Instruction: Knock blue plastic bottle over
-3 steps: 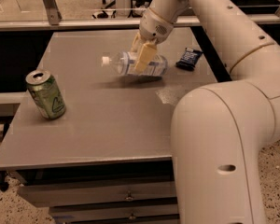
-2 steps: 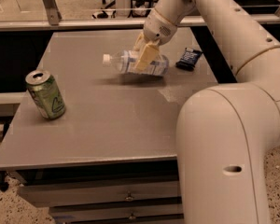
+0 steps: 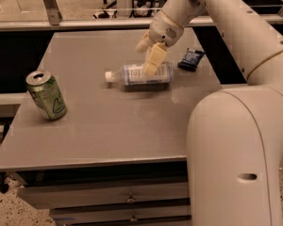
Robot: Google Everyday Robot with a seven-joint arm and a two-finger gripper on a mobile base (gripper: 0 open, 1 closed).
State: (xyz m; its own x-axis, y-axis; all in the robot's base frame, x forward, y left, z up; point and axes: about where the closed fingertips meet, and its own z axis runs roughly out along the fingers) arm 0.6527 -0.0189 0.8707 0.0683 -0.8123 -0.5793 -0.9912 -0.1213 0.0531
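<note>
The blue plastic bottle [image 3: 137, 74] is clear with a white cap and a pale label. It lies on its side on the grey table [image 3: 108, 126], cap pointing left, near the back middle. My gripper [image 3: 147, 56] hangs just above the bottle's middle, pointing down. It is open, with one cream finger [image 3: 153, 59] in front of the bottle's label and the other behind. It holds nothing.
A green soda can [image 3: 47, 95] stands upright at the table's left edge. A dark blue snack wrapper [image 3: 191, 58] lies at the back right. My large white arm fills the right side. Drawers sit under the table's front edge.
The bottle was tilted between my fingers; it now lies flat on the table. My gripper has lifted slightly off it.
</note>
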